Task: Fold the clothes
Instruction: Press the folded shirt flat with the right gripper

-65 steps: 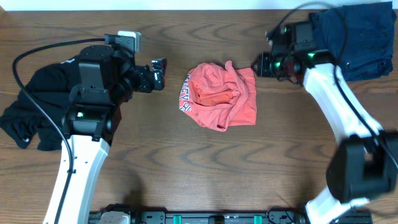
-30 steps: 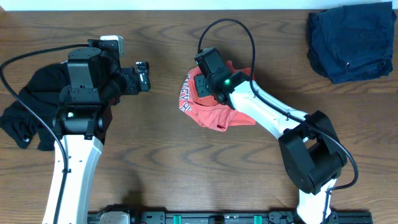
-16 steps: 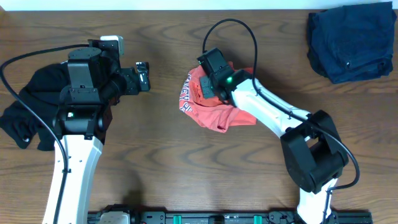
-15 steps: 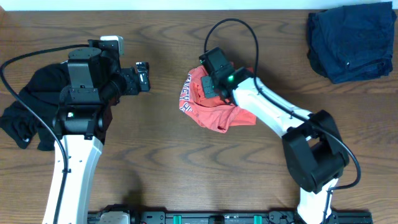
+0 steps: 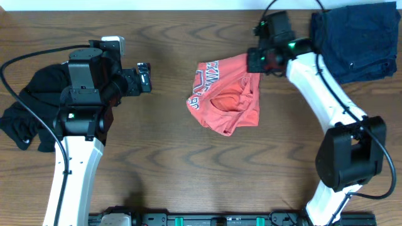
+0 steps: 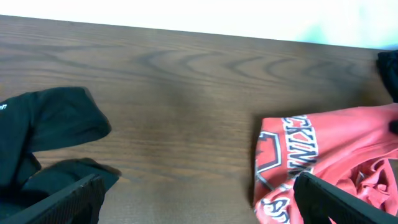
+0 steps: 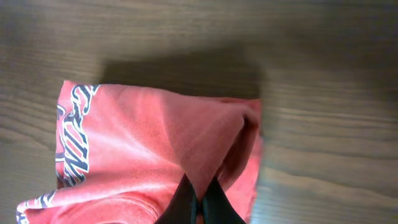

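Our right fingers (image 7: pixel 198 200) pinch a corner of the crumpled coral T-shirt (image 5: pixel 226 100); left of it lies open woodgrain bench (image 5: pixel 169 163), then our left fingers (image 5: pixel 144 76), spread apart.

We find the crumpled coral-red cloth T-shirt (image 6: pixel 348 146) cut off by the left wrist view's right and bottom edges, its navy-and-white lettering (image 5: pixel 204 78) too creased to read. The left arm (image 5: pixel 85 88) covers part of the limp black cloth garment (image 5: pixel 25 119).

Left fingers (image 6: pixel 348 200) apart, right fingers (image 7: pixel 219 201) pinched
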You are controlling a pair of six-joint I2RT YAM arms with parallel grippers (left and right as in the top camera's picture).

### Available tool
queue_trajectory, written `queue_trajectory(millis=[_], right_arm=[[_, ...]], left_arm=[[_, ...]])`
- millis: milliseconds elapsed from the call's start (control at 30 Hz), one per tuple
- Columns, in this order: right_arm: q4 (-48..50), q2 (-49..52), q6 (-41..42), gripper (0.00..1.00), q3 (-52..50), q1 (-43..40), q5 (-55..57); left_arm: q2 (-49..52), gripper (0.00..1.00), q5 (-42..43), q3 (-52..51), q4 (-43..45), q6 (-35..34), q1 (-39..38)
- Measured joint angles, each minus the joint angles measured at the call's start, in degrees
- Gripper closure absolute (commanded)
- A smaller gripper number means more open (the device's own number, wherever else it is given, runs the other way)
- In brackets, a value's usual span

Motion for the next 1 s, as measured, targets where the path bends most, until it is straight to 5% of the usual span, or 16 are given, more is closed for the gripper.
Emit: queue_trajectory(millis=[133, 200, 467, 1000], right_arm=[[0.2, 0.0, -1.3, 0.45, 0.0, -2.2, -1.5], [0.3, 0.0, -2.4, 0.33, 0.0, -3.2, -2.6], [-2.5, -0.1, -7.9, 0.37, 0.0, -2.3, -12.2], [-9.0, -0.5, -17.2, 0.45, -2.0, 13.6, -13.6]], left_arm=[[0.0, 0.02, 0.0, 0.0, 0.0, 0.0, 0.0], [0.0, 0.02, 0.0, 0.0, 0.0, 0.0, 0.0], [0.0, 0.02, 0.0, 0.0, -0.8, 0.0, 0.0], [0.0, 0.02, 0.0, 0.0, -0.9, 0.0, 0.0]])
